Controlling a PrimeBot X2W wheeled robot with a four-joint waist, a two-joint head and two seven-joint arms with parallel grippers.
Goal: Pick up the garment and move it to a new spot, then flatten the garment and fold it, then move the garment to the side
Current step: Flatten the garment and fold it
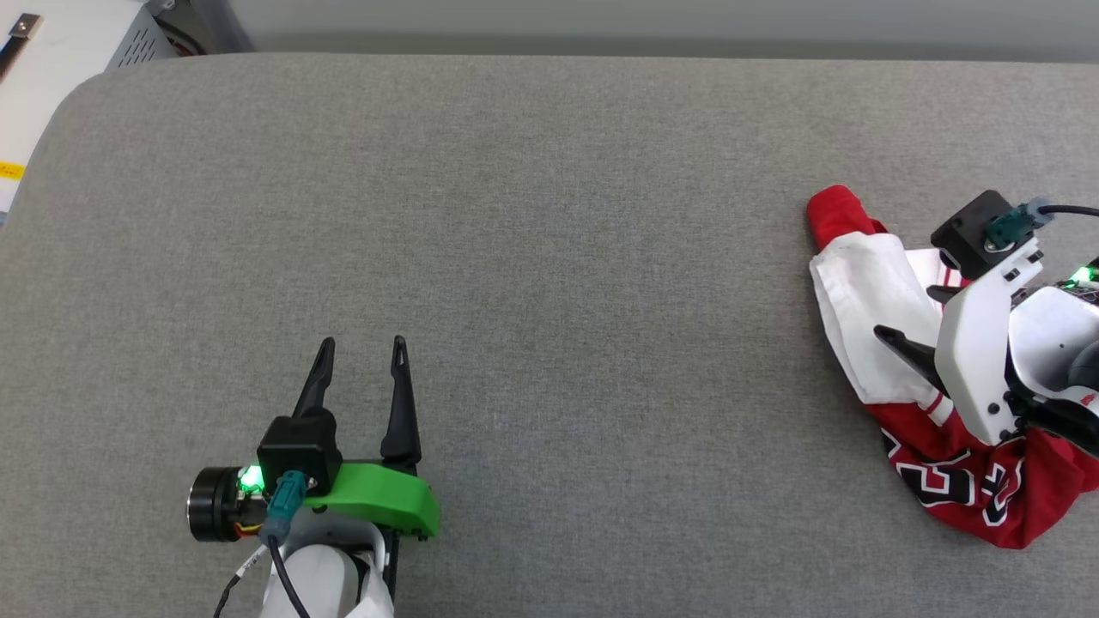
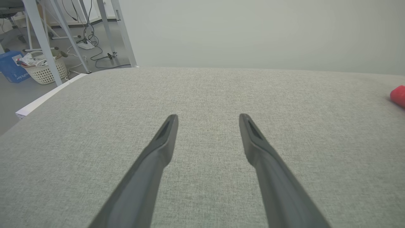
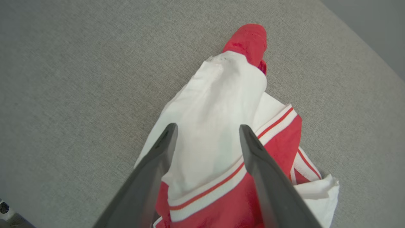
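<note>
Left gripper [image 1: 362,343]: my two long dark fingers are spread apart and hold nothing. Between and ahead of them lies the flat grey woven-fabric surface [image 1: 549,257]. In the left wrist view, a white perforated basket [image 2: 44,71] stands on the floor beyond my left finger, off the surface's edge.

Right gripper [image 3: 207,126]: my fingers are released, with a wide gap between them, and grip nothing. They are over the red basketball-style shirt with white sleeves and red-white striped trim [image 3: 221,95]. The shirt lies crumpled on the grey surface, well apart from my left fingers. A white sleeve fills the gap between my right fingers, and a red fold sticks out beyond their tips. I cannot tell whether the fingers touch the cloth.
</note>
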